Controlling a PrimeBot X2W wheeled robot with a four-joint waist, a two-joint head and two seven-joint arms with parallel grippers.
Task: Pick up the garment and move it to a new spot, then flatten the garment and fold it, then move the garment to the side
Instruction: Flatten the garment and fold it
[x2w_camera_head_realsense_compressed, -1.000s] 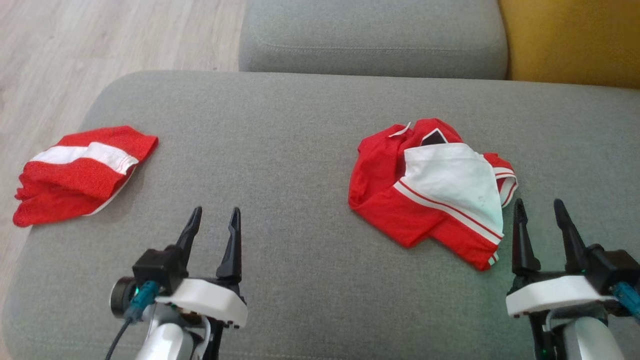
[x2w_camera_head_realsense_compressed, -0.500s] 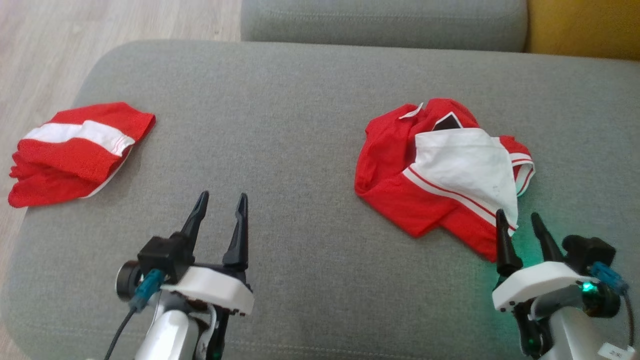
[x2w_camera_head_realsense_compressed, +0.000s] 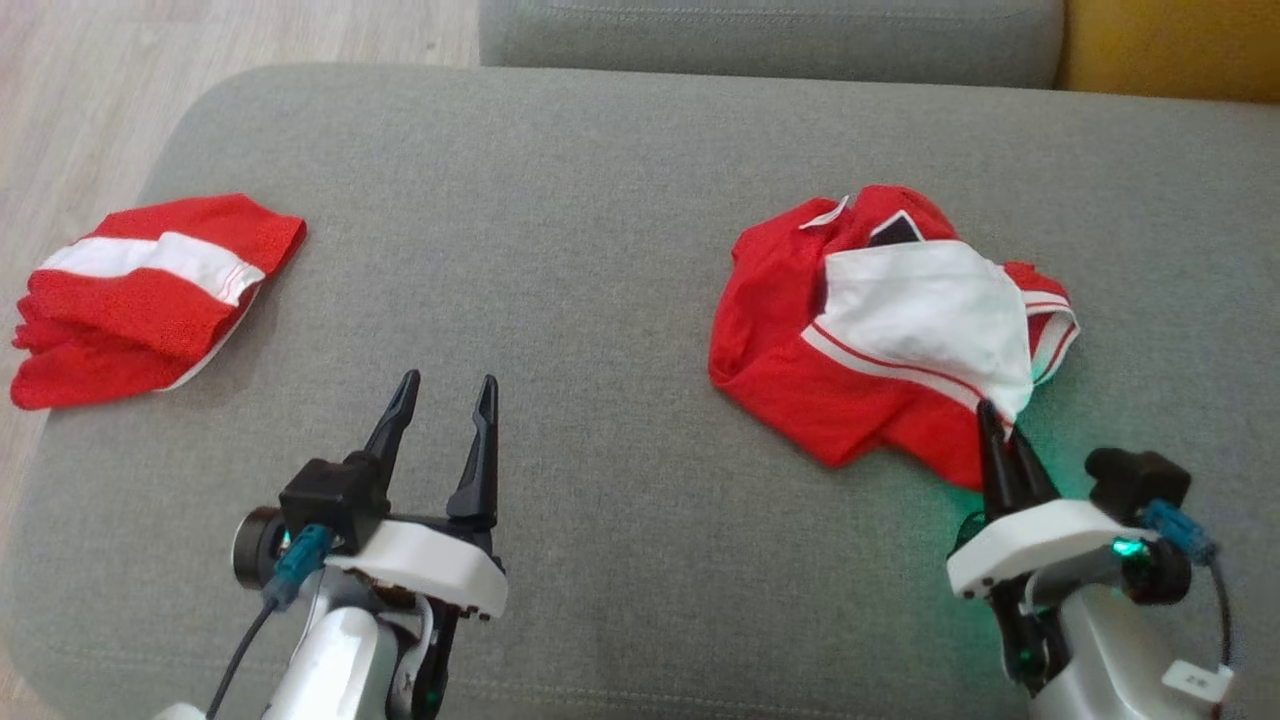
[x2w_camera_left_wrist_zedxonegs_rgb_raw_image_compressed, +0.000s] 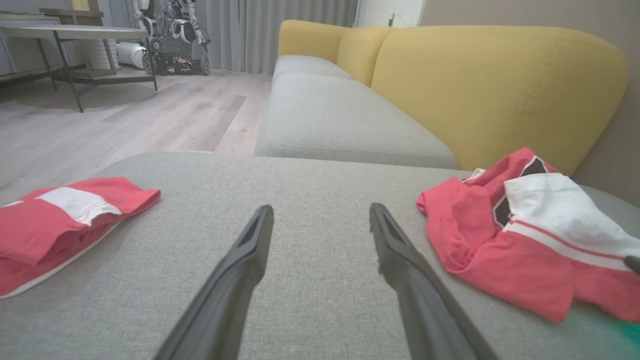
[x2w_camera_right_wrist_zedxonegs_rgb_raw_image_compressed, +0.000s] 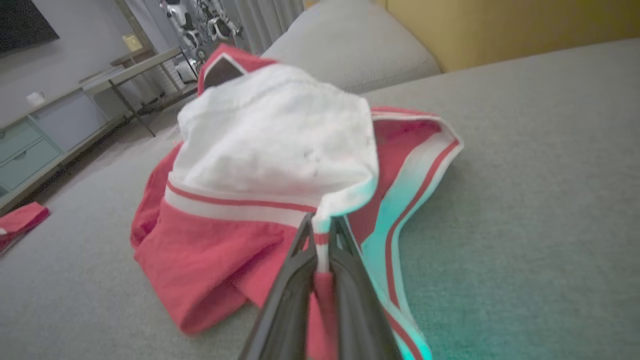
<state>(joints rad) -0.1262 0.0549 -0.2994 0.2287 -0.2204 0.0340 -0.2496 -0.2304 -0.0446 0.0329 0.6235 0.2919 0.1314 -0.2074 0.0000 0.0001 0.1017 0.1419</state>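
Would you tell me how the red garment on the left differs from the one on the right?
The left garment lies folded; the right garment is a crumpled heap. The left garment is untouched; the right garment's near edge is pinched in the shut right gripper. Both are red and white, on the grey cushion.

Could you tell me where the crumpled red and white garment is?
In the head view the crumpled garment lies on the right of the grey cushion, its near edge pinched by the right gripper; the folded garment lies far left.
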